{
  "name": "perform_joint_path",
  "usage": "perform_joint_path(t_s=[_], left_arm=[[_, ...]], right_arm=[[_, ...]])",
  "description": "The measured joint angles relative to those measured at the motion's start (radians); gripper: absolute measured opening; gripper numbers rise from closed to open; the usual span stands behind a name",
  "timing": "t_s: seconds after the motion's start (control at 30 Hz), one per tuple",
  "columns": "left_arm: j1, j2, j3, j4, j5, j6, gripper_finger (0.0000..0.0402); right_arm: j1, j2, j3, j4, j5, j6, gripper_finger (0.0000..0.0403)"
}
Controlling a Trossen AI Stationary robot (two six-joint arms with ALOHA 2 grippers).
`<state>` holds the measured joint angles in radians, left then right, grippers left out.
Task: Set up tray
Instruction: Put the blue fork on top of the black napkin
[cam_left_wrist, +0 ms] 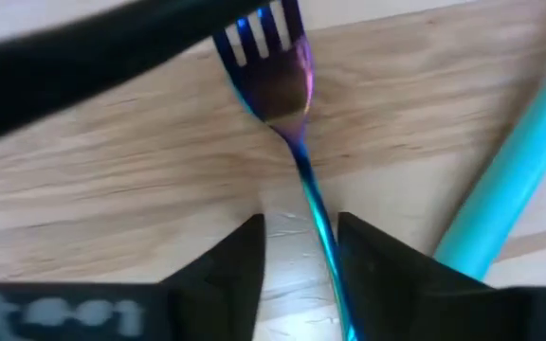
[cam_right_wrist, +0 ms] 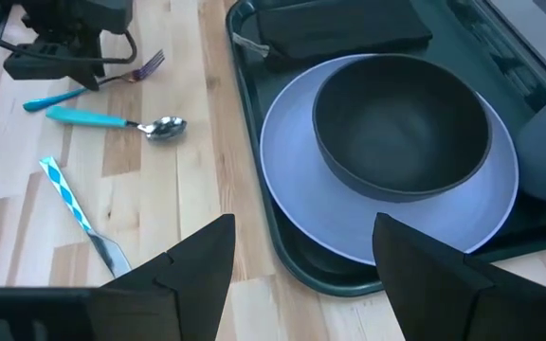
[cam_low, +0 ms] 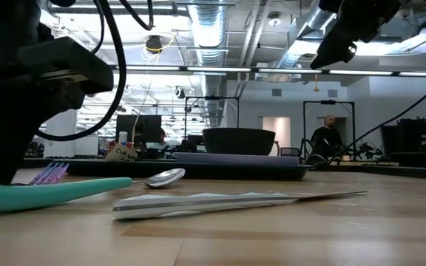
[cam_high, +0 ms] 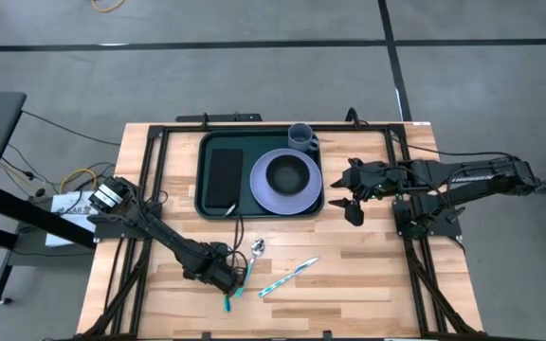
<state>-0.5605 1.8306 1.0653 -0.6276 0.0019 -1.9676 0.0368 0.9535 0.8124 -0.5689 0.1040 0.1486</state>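
Fork (cam_left_wrist: 287, 104) seemingly between left gripper (cam_left_wrist: 300, 248) fingers, beside spoon

— What did the arms look like?
— Both were dark, jointed and slim, with black cables along them. The right arm (cam_high: 463, 176) bore pale lettering; the left arm (cam_high: 159, 232) had a white-labelled block by its base.

Dark green tray (cam_high: 201, 180), lavender plate (cam_high: 263, 189), teal-handled spoon (cam_right_wrist: 112, 121).
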Motion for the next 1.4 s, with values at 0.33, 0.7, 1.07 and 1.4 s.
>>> perform_joint_path(t_s=[0.33, 0.7, 1.07, 1.4], left_arm=[[-0.007, 0.002, 0.001, -0.056, 0.003, 0.017, 0.0009], [-0.038, 0.009, 0.042, -0.125, -0.050, -0.049, 0.0002], [-0.060, 0.009, 0.205, -0.328, -0.175, -0.098, 0.0001], [0.068, -0.140, 0.242, -0.572, -0.376, -0.035, 0.0000]], right_arm=[[0.000, 0.000, 0.000, 0.000, 0.002, -0.001, 0.0240], [0.000, 0.000, 0.000, 0.000, 0.002, -0.001, 0.0240], [0.000, 0.000, 0.000, 0.000, 0.001, -0.019, 0.0240], [0.000, 0.000, 0.000, -0.006, 0.000, -0.019, 0.0240]])
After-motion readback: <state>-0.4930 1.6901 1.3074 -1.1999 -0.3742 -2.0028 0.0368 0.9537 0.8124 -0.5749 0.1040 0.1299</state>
